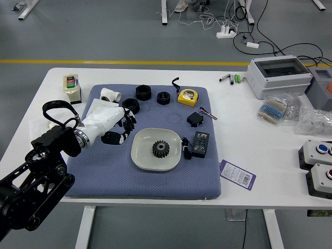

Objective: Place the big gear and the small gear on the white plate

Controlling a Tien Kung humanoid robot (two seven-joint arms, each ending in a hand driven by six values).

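Reaching over blue mat (114, 176), left hand (105, 120)

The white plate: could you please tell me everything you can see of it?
The white plate is a shallow, off-white dish, roughly square with rounded corners, its smooth surface looking like plastic or ceramic. A raised rim runs around it. It lies flat and upright on the blue-grey mat, with a dark toothed gear resting inside near its middle. A black cable lies close by its right edge; whether they touch, I cannot tell.
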